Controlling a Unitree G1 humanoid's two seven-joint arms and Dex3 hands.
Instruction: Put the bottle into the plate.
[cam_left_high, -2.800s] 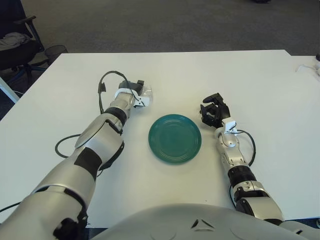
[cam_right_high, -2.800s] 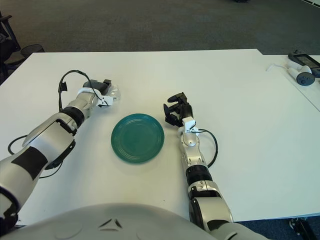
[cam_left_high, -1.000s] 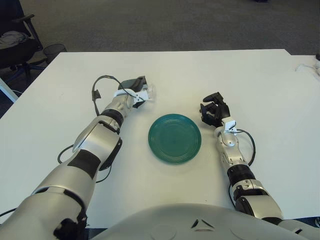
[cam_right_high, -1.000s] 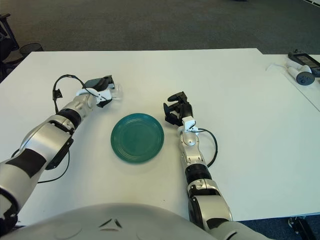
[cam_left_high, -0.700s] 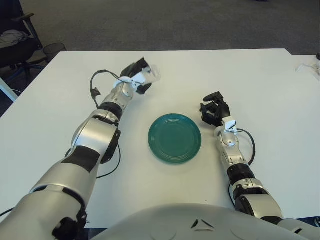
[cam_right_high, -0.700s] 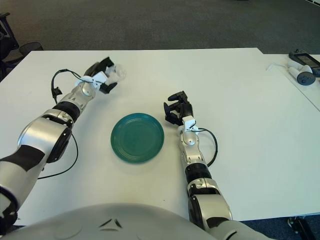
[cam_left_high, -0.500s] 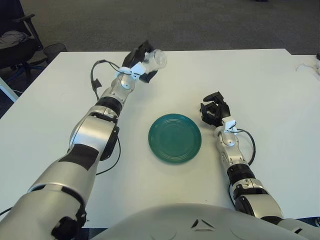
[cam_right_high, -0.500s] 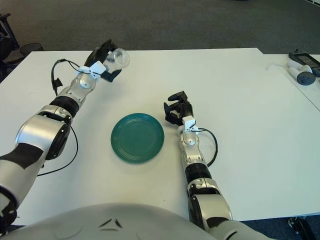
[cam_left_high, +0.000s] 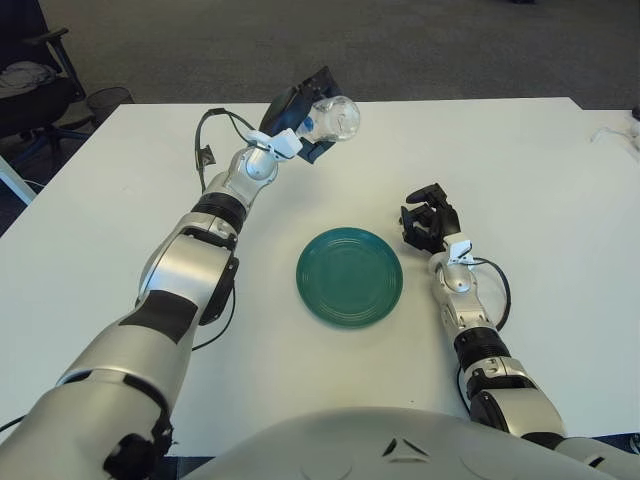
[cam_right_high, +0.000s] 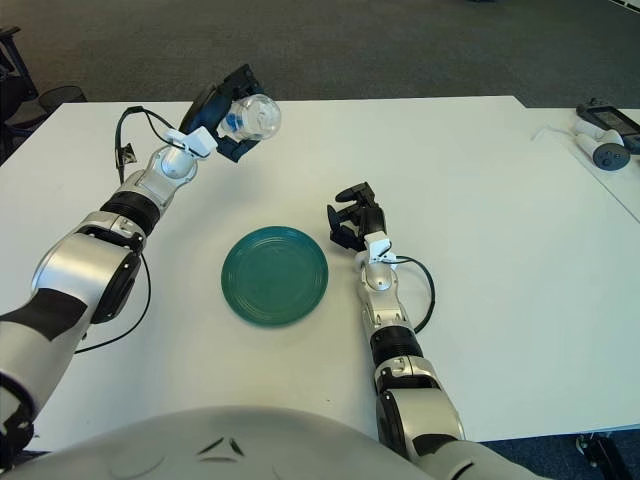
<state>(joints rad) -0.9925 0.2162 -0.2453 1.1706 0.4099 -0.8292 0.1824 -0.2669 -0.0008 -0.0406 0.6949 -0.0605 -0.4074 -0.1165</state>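
Note:
My left hand (cam_left_high: 303, 118) is shut on a clear plastic bottle (cam_left_high: 332, 118) and holds it in the air above the far left part of the white table (cam_left_high: 520, 160), behind and left of the plate. The bottle also shows in the right eye view (cam_right_high: 254, 117). The green plate (cam_left_high: 350, 276) lies bare near the table's middle, also in the right eye view (cam_right_high: 275, 274). My right hand (cam_left_high: 427, 222) rests on the table just right of the plate, fingers curled, holding nothing.
A black cable (cam_left_high: 206, 150) loops off my left forearm. Game controllers (cam_right_high: 603, 134) lie on a second table at the far right. An office chair (cam_left_high: 30, 75) and a bin (cam_left_high: 110, 100) stand on the floor at the far left.
My left hand has lifted the bottle off the table and carried it up, away and to the right. My right hand has not moved.

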